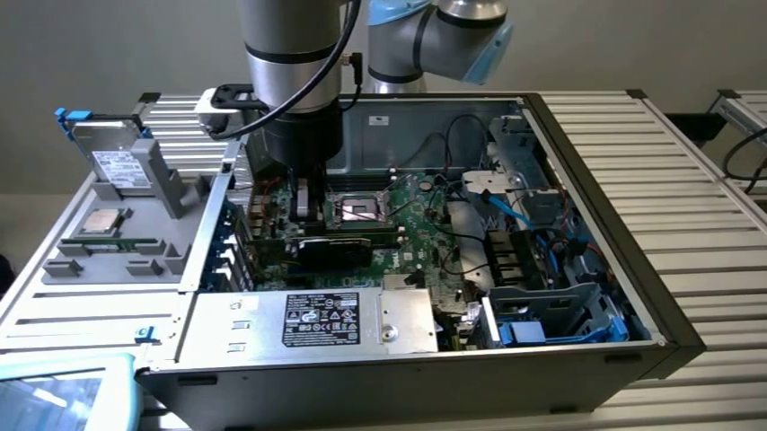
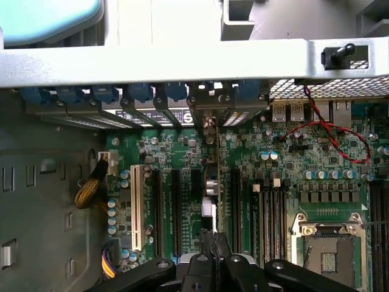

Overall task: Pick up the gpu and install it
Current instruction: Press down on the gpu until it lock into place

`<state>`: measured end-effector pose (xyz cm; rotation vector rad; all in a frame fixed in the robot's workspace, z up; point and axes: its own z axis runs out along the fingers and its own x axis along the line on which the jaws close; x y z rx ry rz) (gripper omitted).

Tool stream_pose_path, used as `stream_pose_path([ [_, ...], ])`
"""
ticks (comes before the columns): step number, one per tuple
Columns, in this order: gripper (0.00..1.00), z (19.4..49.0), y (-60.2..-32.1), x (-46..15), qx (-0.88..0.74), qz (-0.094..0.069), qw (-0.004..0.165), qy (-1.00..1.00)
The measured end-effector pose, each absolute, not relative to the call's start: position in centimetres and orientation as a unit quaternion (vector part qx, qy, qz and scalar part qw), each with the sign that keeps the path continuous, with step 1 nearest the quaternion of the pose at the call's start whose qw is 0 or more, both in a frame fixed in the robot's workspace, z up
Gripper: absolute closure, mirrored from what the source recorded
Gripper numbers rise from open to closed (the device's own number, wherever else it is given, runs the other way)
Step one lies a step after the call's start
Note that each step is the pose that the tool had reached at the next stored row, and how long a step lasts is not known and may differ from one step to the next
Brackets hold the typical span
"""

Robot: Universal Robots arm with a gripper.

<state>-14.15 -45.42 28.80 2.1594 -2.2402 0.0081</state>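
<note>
The gpu (image 1: pixel 333 248) stands on edge inside the open computer case (image 1: pixel 623 224), a flat rectangular card with a black shroud face, set down among the expansion slots of the green motherboard (image 1: pixel 414 220). In the wrist view the gpu (image 2: pixel 212 182) appears edge-on as a thin dark strip running between two long black slots, its metal bracket end meeting the row of blue-tabbed slot covers at the case's rear wall. The gripper (image 1: pixel 314 208), on a thick black-and-silver arm, reaches straight down into the case; its black jointed fingers (image 2: pixel 200 267) close narrowly on the card's upper edge. A square silver CPU socket (image 1: pixel 359 209) sits just beside the card, behind it in the exterior view. Outside the case, on the grey ribbed tray (image 1: pixel 72 278) at the exterior view's left, a silver hard drive (image 1: pixel 118 166) with a white label leans upright.
</note>
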Motion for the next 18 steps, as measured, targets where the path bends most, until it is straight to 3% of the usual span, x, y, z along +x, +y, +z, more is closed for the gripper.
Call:
stream_pose_path([
  [18,0.86,28.7,-45.0,-15.4,0.694,0.004,0.014,-0.720],
])
